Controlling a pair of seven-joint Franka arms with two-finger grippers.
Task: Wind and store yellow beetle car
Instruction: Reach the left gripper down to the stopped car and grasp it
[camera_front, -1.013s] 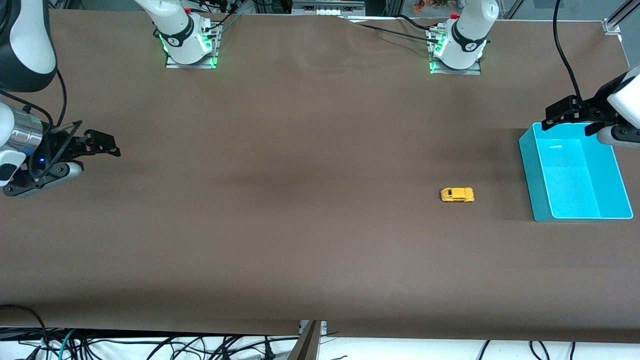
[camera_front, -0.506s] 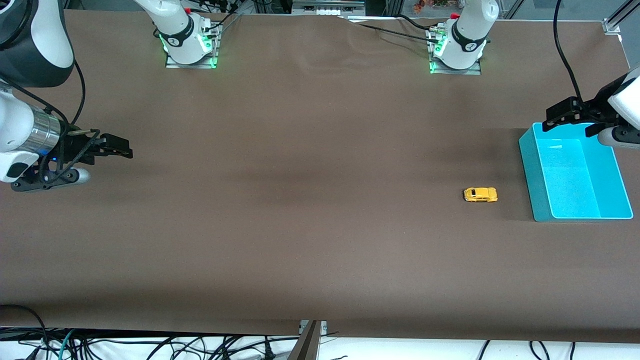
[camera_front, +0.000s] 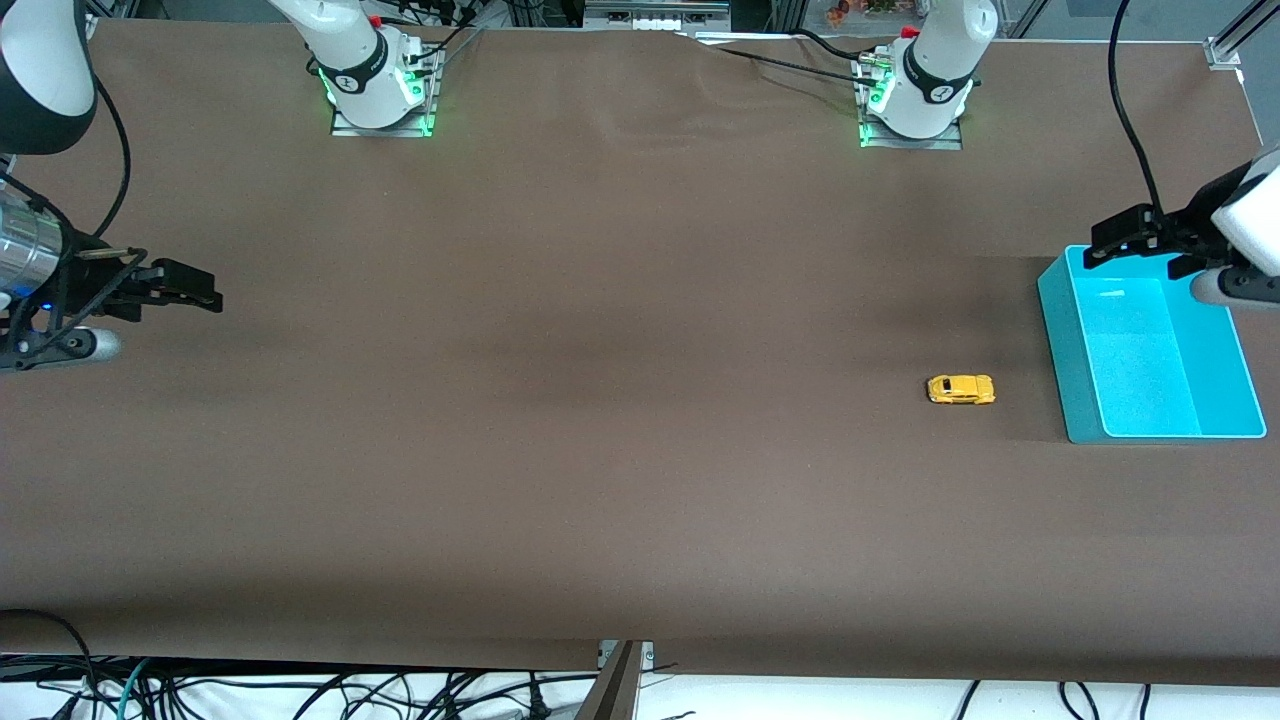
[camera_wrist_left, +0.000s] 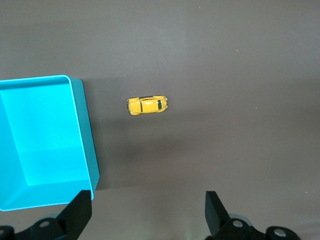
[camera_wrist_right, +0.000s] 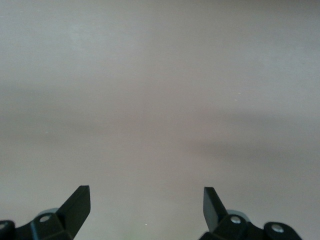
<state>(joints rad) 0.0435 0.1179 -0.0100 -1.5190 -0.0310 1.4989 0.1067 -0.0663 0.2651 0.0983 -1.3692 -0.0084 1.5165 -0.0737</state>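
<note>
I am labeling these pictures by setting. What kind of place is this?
Most likely a robotics lab: two arm bases bolted to a table under a brown cover, loose cables along its edge, and only a toy yellow beetle car and a teal bin laid out.

We hold the left tool (camera_front: 1135, 238) up in the air, fingers apart, empty. We hold the right tool (camera_front: 185, 285) likewise, at the right arm's end.

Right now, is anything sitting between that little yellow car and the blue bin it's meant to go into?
Nothing visible does. The yellow beetle car stands on bare table beside the teal bin, apart from its wall. The open left gripper hovers over the bin's rim, empty.
</note>
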